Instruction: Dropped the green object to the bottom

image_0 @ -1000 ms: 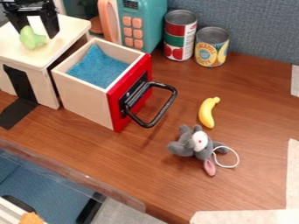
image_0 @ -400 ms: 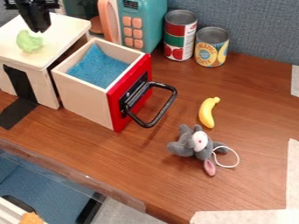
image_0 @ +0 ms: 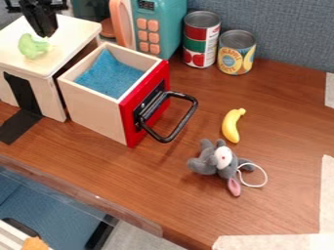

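I have the toy broccoli (image_0: 31, 47) at about 10 o'clock in my view, resting on top of the wooden cabinet (image_0: 67, 34). Its rounded bulk lies toward 9 o'clock and a short, narrower end points toward 3; it's nearly as broad as long, so I can't be sure of the long axis. My claw (image_0: 46, 36) hangs at its 1 o'clock, very near it. How far the claw is open I can't tell from this angle, and I see nothing in its grip.

Out from the broccoli at 4 o'clock is the wooden drawer (image_0: 91, 108), blue cloth (image_0: 110, 75) inside, its red front and black handle facing toward the lower right. Farther along 4 o'clock are the toy banana (image_0: 231, 126) and plush mouse (image_0: 219, 160). Toward 3 o'clock stand the toy microwave (image_0: 166, 29) and two food cans (image_0: 201, 39).
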Robot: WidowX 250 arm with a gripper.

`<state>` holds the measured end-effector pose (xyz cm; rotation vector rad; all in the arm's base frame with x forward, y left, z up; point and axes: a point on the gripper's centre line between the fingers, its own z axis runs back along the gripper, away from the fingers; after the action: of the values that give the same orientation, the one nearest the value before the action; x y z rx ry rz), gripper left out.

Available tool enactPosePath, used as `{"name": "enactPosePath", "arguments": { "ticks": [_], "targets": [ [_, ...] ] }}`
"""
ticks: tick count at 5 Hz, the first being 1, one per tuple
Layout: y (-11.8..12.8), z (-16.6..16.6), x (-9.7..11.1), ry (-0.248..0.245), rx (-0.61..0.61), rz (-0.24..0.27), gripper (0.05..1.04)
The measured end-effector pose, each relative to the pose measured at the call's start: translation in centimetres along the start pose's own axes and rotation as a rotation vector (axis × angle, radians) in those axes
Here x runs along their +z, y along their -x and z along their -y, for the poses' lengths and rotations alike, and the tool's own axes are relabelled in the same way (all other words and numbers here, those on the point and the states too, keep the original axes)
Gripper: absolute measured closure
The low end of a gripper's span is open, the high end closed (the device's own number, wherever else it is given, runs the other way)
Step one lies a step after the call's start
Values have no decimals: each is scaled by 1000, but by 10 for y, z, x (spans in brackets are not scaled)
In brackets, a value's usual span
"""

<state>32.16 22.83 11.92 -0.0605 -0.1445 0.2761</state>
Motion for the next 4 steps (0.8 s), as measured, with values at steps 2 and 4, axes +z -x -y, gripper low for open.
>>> {"name": "enactPosePath", "arguments": {
  "ticks": [2, 4],
  "targets": [
    [8, -2, 37, -13, 8, 102, 272],
    [25, -8, 19, -51, -10, 39, 81]
  ]
}}
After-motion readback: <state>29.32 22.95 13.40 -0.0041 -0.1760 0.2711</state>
